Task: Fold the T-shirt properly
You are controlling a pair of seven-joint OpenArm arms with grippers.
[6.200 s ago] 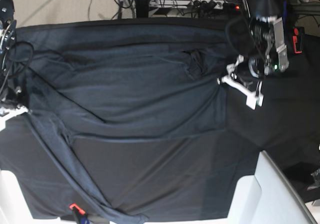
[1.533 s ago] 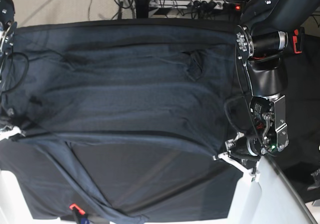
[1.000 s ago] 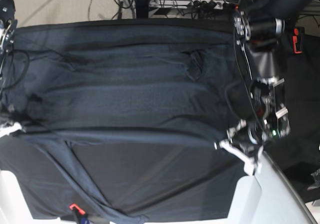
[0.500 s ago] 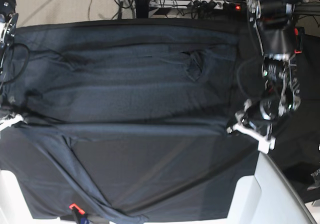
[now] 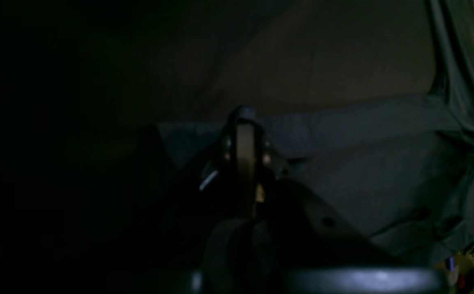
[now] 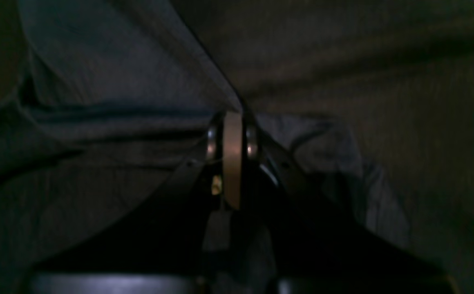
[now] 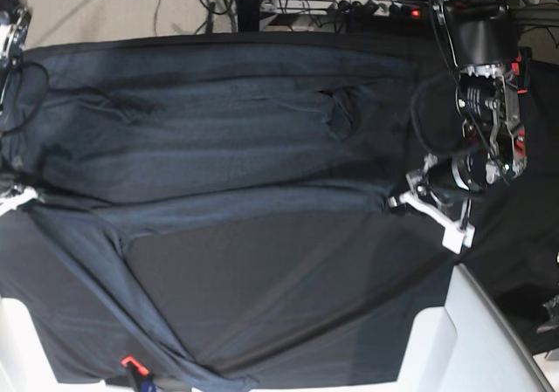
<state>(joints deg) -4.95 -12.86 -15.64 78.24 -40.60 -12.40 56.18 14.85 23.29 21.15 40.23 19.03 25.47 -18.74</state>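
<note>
The dark charcoal T-shirt (image 7: 227,139) lies spread across the back half of the black table cloth (image 7: 279,296). Its near folded edge runs from side to side. My left gripper (image 7: 395,202) is shut on the right end of that edge, and my right gripper (image 7: 24,197) is shut on the left end. In the left wrist view the shut fingertips (image 5: 243,122) press into the T-shirt (image 5: 363,163). In the right wrist view a ridge of T-shirt (image 6: 98,143) runs into the shut right gripper (image 6: 233,116). A crumpled collar or sleeve bump shows at the back right.
White surfaces show past the cloth at the front right (image 7: 472,340) and front left (image 7: 17,340). A small red clip (image 7: 129,363) sits at the front edge. Cables and a power strip (image 7: 349,3) lie beyond the back edge.
My left gripper has carried its end of the shirt's folded edge toward the back of the table. My left gripper has since shifted slightly inward to the left, letting the edge slacken.
</note>
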